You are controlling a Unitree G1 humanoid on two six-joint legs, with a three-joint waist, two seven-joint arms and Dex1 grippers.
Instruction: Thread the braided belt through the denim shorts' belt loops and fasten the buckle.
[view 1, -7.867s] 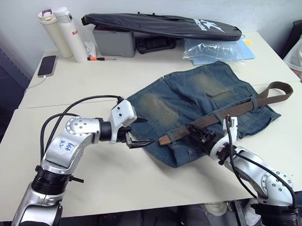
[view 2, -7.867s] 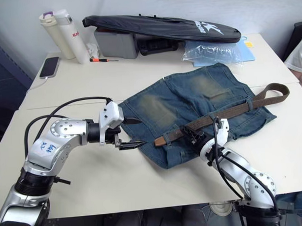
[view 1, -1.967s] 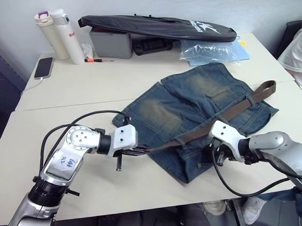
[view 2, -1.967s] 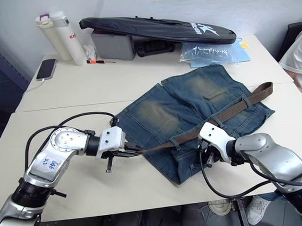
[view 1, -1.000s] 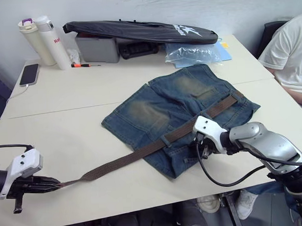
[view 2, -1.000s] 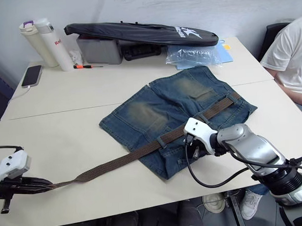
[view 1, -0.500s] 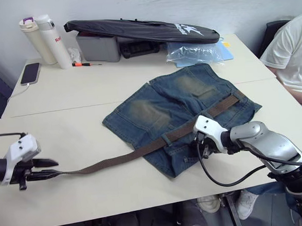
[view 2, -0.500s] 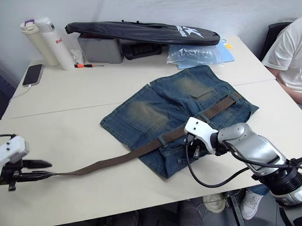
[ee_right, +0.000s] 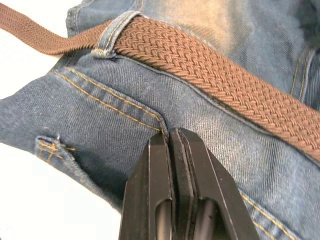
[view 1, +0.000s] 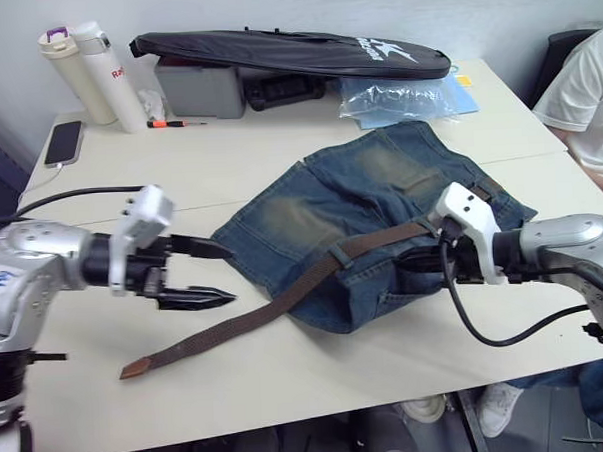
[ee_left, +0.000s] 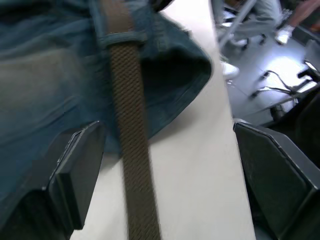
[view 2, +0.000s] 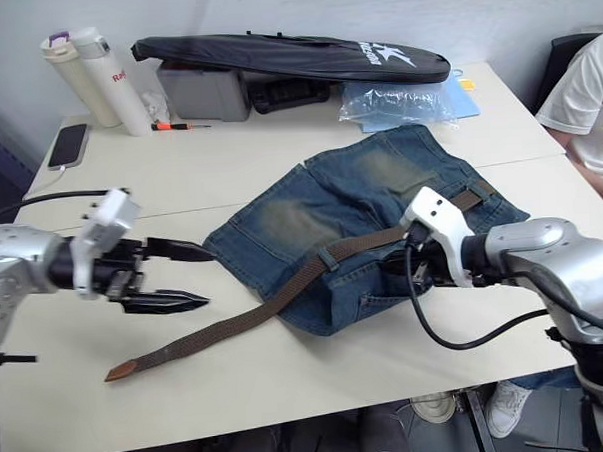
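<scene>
Lying slantwise across the table, the belt [view 1: 285,305] runs from the shorts [view 1: 370,198] toward the left gripper [view 1: 205,272], wide open just above its tail; the right gripper [ee_right: 176,145] pinches denim.

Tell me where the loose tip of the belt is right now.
In the left eye view, the braided belt's tip lies on the table, left of the denim shorts, below the open left gripper.

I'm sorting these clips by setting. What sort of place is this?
Probably an office or lab workroom: pale cream tables pushed together, a smartphone on a cable, two tall white flasks, and a seated person in a white shirt at the side.
</scene>
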